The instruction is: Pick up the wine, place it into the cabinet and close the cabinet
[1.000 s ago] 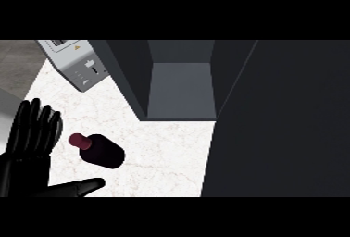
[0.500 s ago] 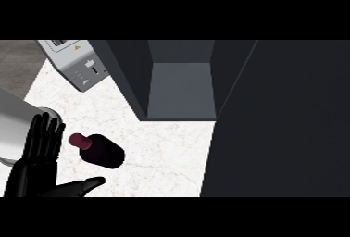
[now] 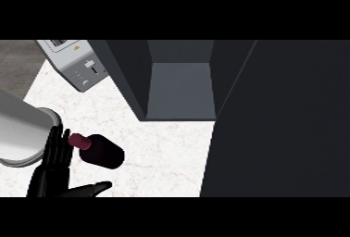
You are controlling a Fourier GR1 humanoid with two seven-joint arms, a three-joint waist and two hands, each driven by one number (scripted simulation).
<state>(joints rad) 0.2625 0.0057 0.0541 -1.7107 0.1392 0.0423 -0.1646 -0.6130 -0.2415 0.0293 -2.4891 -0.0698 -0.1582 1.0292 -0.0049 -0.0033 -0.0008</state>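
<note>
Here, in the head view, you see the wine (image 3: 101,150) standing upright on the white marbled counter (image 3: 164,157) near its left edge: a dark, almost black bottle with a deep red cap. Your left hand (image 3: 56,163) comes up from the lower left corner, fingers straight and thumb spread beneath the bottle, grasping nothing, fingertips just beside the cap. Toward the counter's back edge the cabinet (image 3: 181,88) stands open, dark grey inside, with a toaster (image 3: 77,62) at the back left corner.
</note>
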